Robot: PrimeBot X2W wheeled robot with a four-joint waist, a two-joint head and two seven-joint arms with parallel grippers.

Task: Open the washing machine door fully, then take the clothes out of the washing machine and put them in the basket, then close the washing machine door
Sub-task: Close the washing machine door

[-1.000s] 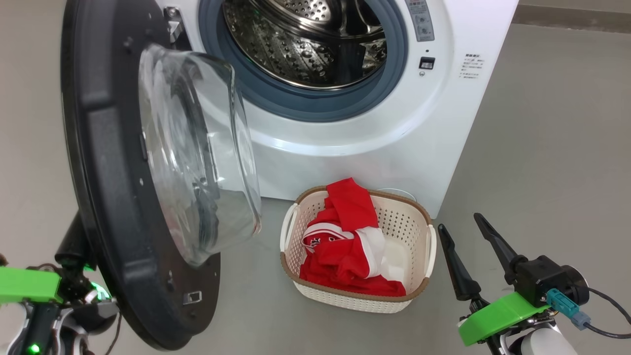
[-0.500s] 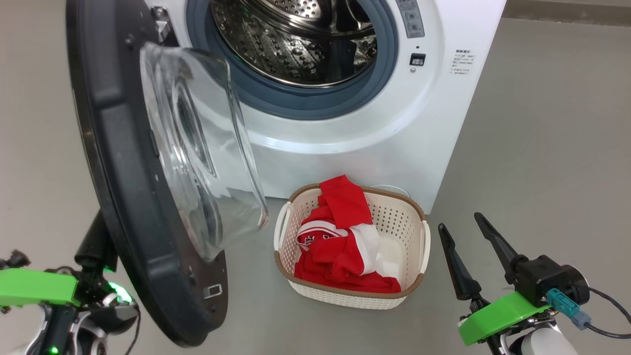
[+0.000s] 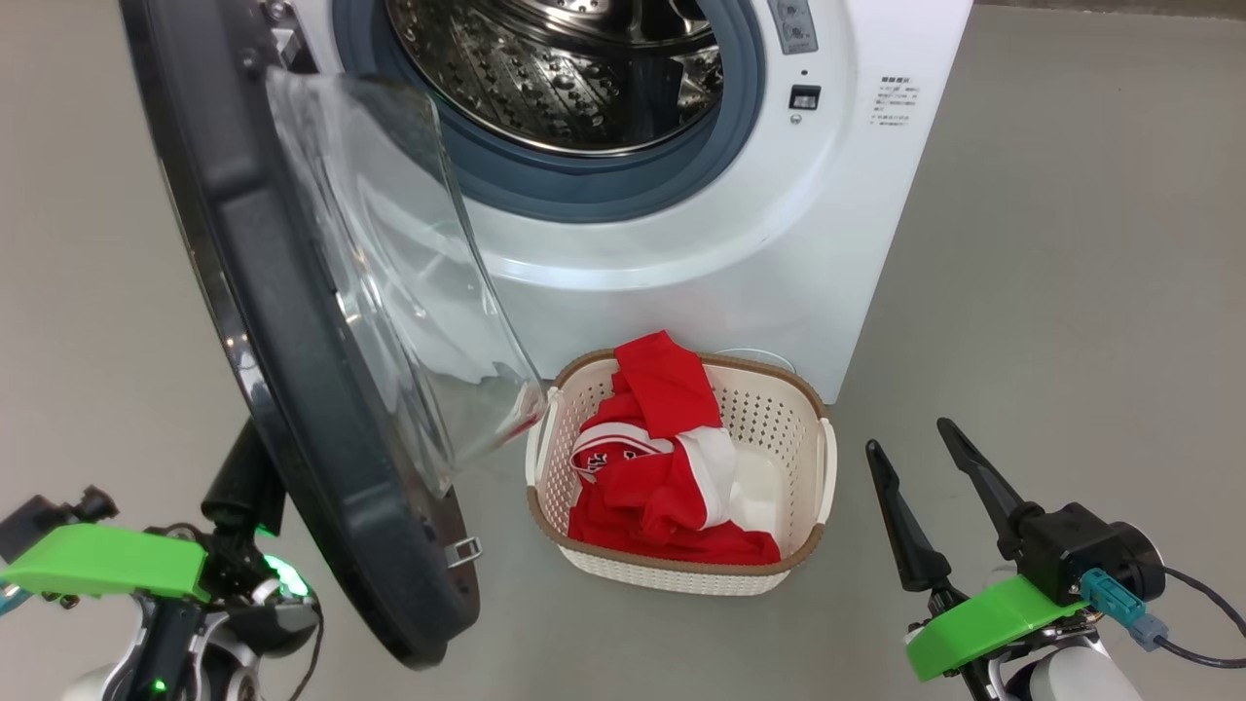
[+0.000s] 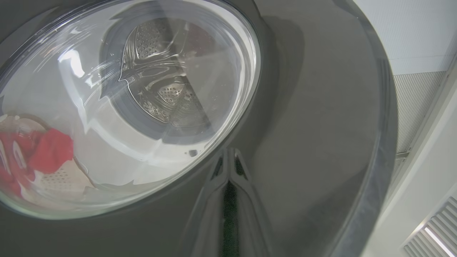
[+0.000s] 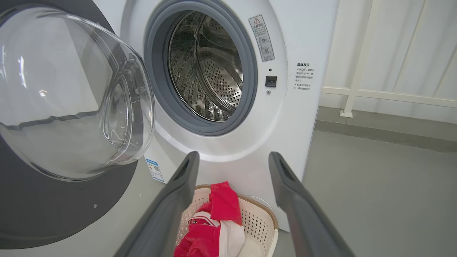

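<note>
The washing machine door (image 3: 282, 321) stands partly swung, its glass bowl (image 3: 409, 273) facing the washing machine (image 3: 681, 273), whose steel drum (image 3: 555, 68) shows nothing inside. Red clothes (image 3: 662, 467) with white bands lie in the basket (image 3: 672, 576) on the floor in front of the machine. My left gripper (image 4: 228, 153) is shut, tips against the door's black outer face (image 4: 314, 125) just below the window; its dark fingers (image 3: 243, 477) rise behind the door. My right gripper (image 3: 905, 435) stands open and holds nothing, to the right of the basket; in the right wrist view this gripper (image 5: 232, 157) frames the clothes (image 5: 221, 203).
Grey floor (image 3: 1071, 292) stretches to the right of the machine and basket. A white railing and wall (image 5: 357, 92) stand behind the machine on the right. A cable (image 3: 1197, 652) trails from my right wrist.
The door has swung further toward the machine, with my shut left gripper moving right behind it. The head camera has shifted too. My right gripper has stayed put.
</note>
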